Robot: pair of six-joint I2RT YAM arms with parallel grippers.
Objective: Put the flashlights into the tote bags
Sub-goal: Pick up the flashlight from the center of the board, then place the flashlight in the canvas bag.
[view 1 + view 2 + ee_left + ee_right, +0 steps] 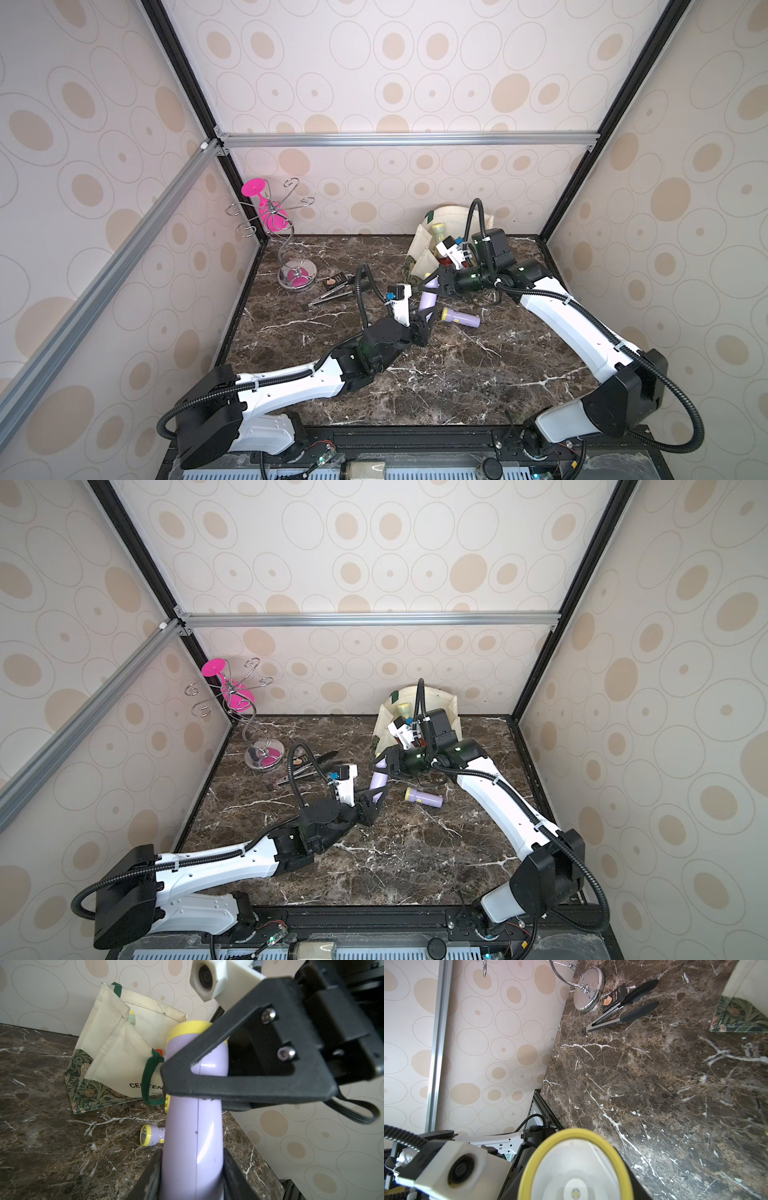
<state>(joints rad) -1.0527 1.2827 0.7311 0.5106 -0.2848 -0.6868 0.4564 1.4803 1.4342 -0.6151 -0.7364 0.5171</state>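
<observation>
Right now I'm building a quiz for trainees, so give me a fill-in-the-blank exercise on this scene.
The cream canvas tote bag has dark ___ handles. The right gripper grips a lilac plastic flashlight with a ___ head. A second lilac flashlight lies on the brown ___ tabletop. Missing words: green, yellow, marble.
</observation>
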